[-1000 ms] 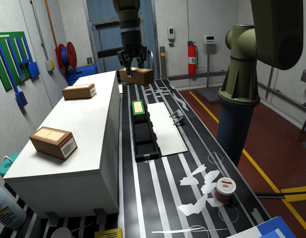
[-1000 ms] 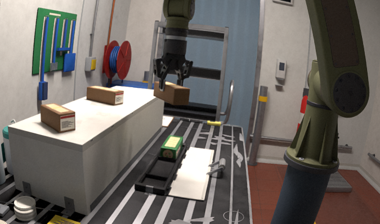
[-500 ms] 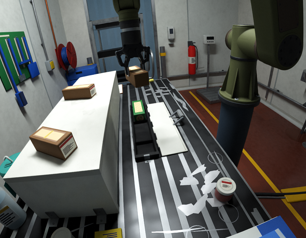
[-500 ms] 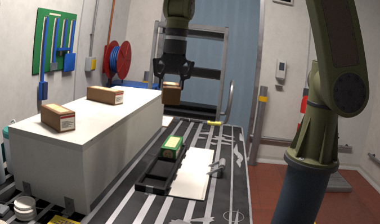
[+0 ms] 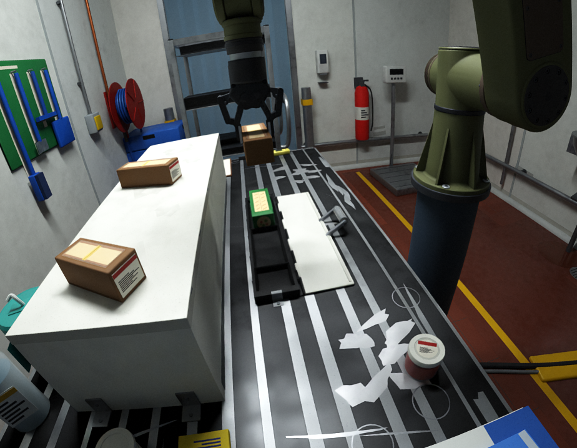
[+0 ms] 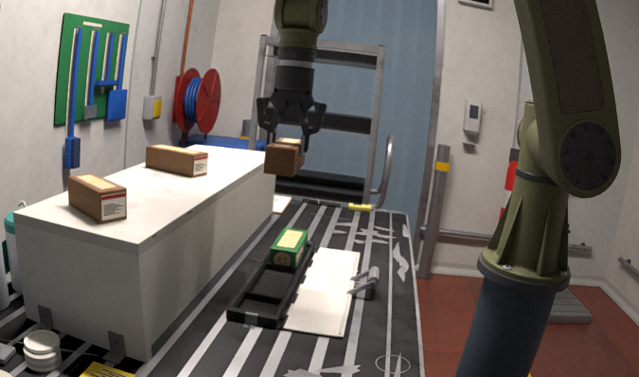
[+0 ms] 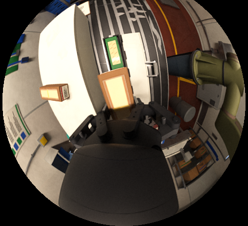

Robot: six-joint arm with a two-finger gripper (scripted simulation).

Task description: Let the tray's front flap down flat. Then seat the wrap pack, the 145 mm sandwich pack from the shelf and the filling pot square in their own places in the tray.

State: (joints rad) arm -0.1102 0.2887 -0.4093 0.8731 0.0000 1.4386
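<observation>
On the striped bench a long black tray (image 5: 272,244) lies with its white front flap (image 5: 315,241) folded down flat beside it. A green wrap pack (image 5: 261,207) sits in the tray's far compartment. The other compartments hold nothing. High above the far end of the bench my gripper (image 5: 252,126) grips a brown sandwich pack (image 5: 258,145) by its sides, and the pack hangs level in the air. Two more brown packs (image 5: 149,172) (image 5: 101,268) lie on the white shelf (image 5: 134,251). The red filling pot (image 5: 424,356) stands upright near the bench's near right corner.
The white shelf block fills the left side of the bench. My arm's dark base column (image 5: 441,241) stands to the right of the tray. A grey handle (image 5: 334,221) lies on the flap's outer edge. White paper scraps (image 5: 375,357) lie around the pot.
</observation>
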